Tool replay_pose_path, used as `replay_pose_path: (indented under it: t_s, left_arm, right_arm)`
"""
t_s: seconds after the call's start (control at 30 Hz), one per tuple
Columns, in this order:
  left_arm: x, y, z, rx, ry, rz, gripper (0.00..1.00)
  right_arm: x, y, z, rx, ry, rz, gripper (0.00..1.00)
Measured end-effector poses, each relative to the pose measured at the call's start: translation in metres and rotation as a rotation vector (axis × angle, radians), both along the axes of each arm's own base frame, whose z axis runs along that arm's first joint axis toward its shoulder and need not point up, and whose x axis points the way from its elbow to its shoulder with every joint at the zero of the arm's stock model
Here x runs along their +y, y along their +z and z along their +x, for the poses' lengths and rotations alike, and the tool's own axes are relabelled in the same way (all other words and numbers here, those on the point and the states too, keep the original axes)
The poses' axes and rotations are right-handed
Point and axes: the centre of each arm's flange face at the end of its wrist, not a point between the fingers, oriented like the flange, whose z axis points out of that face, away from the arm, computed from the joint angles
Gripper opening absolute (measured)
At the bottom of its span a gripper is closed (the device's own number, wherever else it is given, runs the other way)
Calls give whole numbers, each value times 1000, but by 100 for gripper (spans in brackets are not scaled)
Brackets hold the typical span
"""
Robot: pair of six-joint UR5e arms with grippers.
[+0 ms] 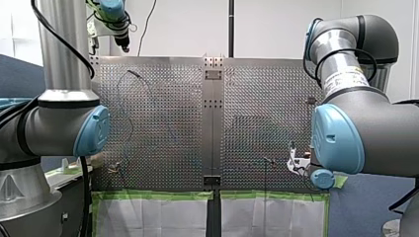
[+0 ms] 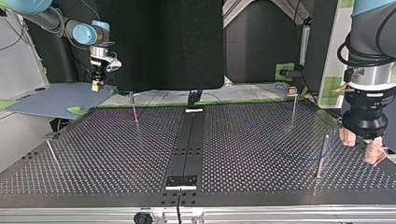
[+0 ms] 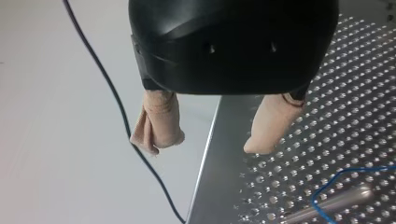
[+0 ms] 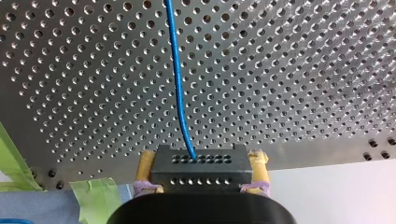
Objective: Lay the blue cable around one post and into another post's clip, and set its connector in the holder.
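Observation:
In the right wrist view my right gripper (image 4: 201,162) is shut on a black connector block (image 4: 198,173) between its yellow pads (image 4: 146,164). The blue cable (image 4: 179,93) runs from the block out over the perforated plate. In the top view this gripper (image 2: 97,85) hangs above the far edge of the table at the view's left. My left gripper (image 3: 212,140) is open, with nothing between its beige pads (image 3: 159,126). It hovers over the plate's edge, at the top view's right (image 2: 362,145). A loop of blue cable (image 3: 343,179) lies by a metal post (image 3: 327,205) just ahead of it.
Thin metal posts stand on the plate: one at the top view's near right (image 2: 322,154), one far right (image 2: 293,105), one far left (image 2: 135,108), and a leaning one near left (image 2: 51,151). A black bracket (image 2: 181,181) sits on the centre strip. Green tape (image 1: 153,195) edges the table.

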Motion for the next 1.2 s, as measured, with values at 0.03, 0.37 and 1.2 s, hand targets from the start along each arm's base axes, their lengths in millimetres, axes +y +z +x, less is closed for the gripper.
replay_pose_path:
  t_s: [0.03, 0.37, 1.2]
  left_arm:
    - [-1, 0, -1, 5, -3, 7, 100]
    - [-7, 1, -3, 30, -32, 93, 100]
    - [-18, -19, -14, 79, -53, 218, 100]
  right_arm:
    - [0, 0, 0, 0, 0, -1, 0]
    - [0, 0, 1, 3, 1, 1, 0]
    - [2, -1, 3, 7, 5, 7, 0]
